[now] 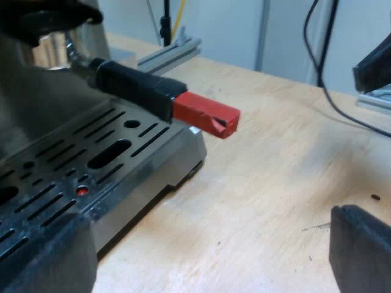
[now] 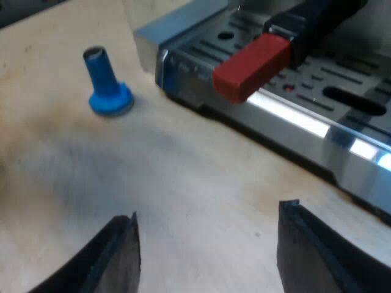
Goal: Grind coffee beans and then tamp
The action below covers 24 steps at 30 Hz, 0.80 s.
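L gripper (image 1: 201, 256), R gripper (image 2: 204, 247) spread, empty. Blue flared tamper (image 2: 107, 82) upright; square red handle end (image 1: 204, 115).

The holder (image 1: 54, 52) sat locked into the front of the coffee machine (image 1: 36, 104). Its handle (image 1: 137, 85) reached out above the drip tray (image 1: 67, 152) and past the tray's edge, over the bench (image 1: 275, 183). The tamper (image 2: 105, 82) stood upright on the bench, near a corner of the tray but apart from it.
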Each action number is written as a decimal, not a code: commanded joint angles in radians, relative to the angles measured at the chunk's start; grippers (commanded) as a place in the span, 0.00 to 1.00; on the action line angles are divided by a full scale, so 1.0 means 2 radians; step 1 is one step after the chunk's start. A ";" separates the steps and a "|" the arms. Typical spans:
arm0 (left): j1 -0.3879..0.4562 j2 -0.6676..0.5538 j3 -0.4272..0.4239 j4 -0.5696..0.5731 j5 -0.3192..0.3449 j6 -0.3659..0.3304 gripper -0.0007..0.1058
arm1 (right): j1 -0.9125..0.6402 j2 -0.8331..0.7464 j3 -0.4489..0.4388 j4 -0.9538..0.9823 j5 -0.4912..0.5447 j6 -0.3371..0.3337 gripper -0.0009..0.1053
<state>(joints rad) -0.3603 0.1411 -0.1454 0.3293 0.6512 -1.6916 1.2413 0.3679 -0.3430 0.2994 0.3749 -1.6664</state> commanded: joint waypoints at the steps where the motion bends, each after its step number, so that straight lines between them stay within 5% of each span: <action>1: -0.003 0.000 -0.001 -0.021 0.009 0.000 0.75 | 0.011 0.002 0.000 -0.017 0.027 0.003 0.49; 4: -0.003 0.000 -0.001 -0.022 0.009 0.000 0.75 | 0.051 0.032 0.001 -0.019 0.055 0.025 0.34; 13: -0.003 0.000 -0.001 -0.022 0.009 0.000 0.75 | 0.093 0.146 0.001 -0.146 0.139 0.038 0.28; 19: -0.003 0.000 -0.001 -0.022 0.009 0.000 0.75 | 0.093 0.225 0.001 -0.257 0.174 0.039 0.08; 24: -0.003 0.000 -0.001 -0.022 0.009 0.000 0.75 | 0.093 0.282 -0.003 -0.303 0.182 0.039 0.15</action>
<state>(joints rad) -0.3603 0.1411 -0.1454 0.3007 0.6617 -1.6916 1.4256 0.9161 -0.3374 -0.2686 0.7129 -1.5859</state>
